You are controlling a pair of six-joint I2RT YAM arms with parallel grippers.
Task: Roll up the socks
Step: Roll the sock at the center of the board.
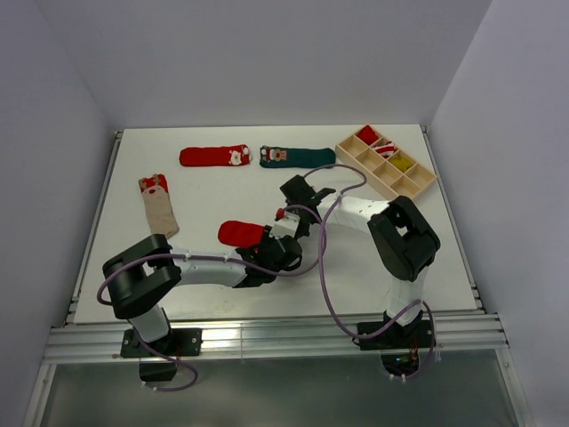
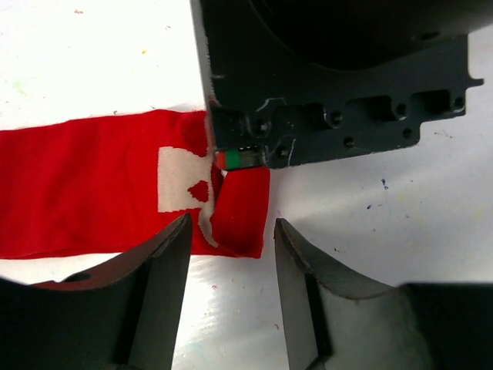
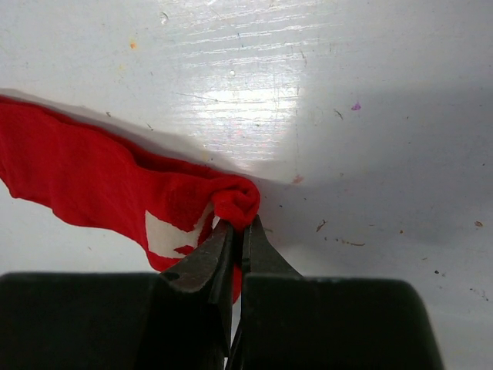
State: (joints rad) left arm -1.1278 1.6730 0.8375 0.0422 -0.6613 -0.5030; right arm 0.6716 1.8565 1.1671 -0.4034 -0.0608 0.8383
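Observation:
One red sock [image 1: 240, 233] lies flat mid-table, cuff end to the right. My right gripper [image 3: 240, 222] is shut on the bunched corner of that cuff, beside the white figure [image 3: 173, 235]. In the left wrist view the same red sock [image 2: 92, 185] stretches left, and the right gripper's dark body [image 2: 331, 92] pins its cuff. My left gripper [image 2: 231, 225] is open, its fingertips straddling the cuff's near edge without touching it. Further back lie a second red sock [image 1: 213, 157], a dark green sock [image 1: 298, 157] and a beige sock [image 1: 158, 205].
A wooden compartment tray [image 1: 402, 182] holding small red and yellow items stands at the back right. Both arms meet over the table's middle, cables looping across them. White walls close in the table on three sides.

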